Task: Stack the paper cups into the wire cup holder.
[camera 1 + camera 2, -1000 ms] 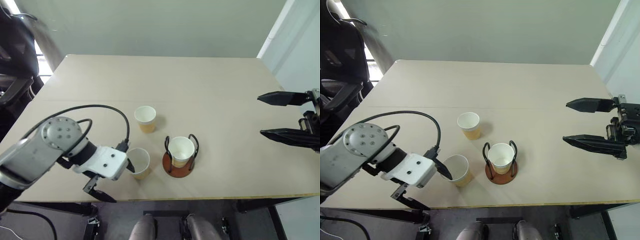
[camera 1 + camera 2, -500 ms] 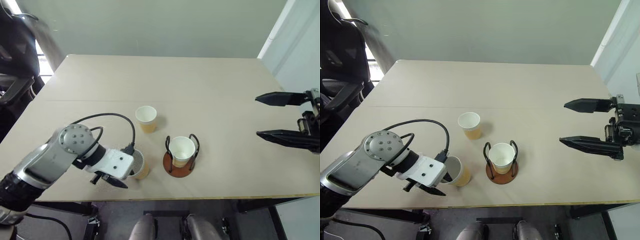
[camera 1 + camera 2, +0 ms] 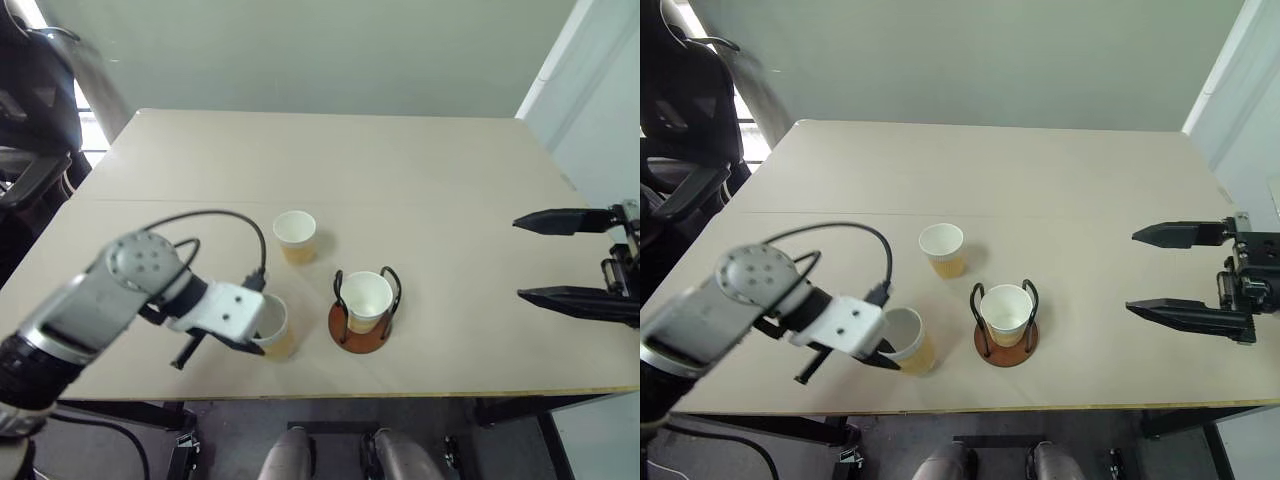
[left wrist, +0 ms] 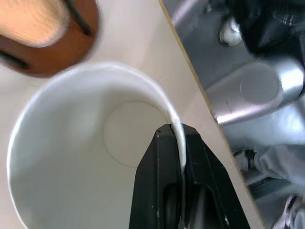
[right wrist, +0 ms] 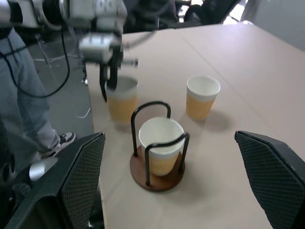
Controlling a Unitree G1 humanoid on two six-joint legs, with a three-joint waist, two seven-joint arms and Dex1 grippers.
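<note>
My left gripper (image 3: 250, 337) is shut on the rim of a tan paper cup (image 3: 274, 328) near the table's front edge; one black finger (image 4: 167, 157) is inside the white cup (image 4: 71, 157), the other outside. I cannot tell whether its base is off the table. Just right of it stands the wire cup holder (image 3: 352, 339), a red-brown disc with black loops and a second cup (image 3: 366, 296) seated in it. The third cup (image 3: 295, 236) stands upright behind them. My right gripper (image 3: 520, 257) hovers open far to the right, pointing at the holder.
The table's front edge (image 3: 400, 392) runs close in front of the held cup. A black office chair (image 3: 685, 110) stands past the far left corner. A white wall panel (image 3: 580, 90) rises at the right. Bare tabletop (image 3: 330, 160) stretches behind the cups.
The left gripper went from open around the cup's rim to shut on it. The right gripper sank slightly and stayed open.
</note>
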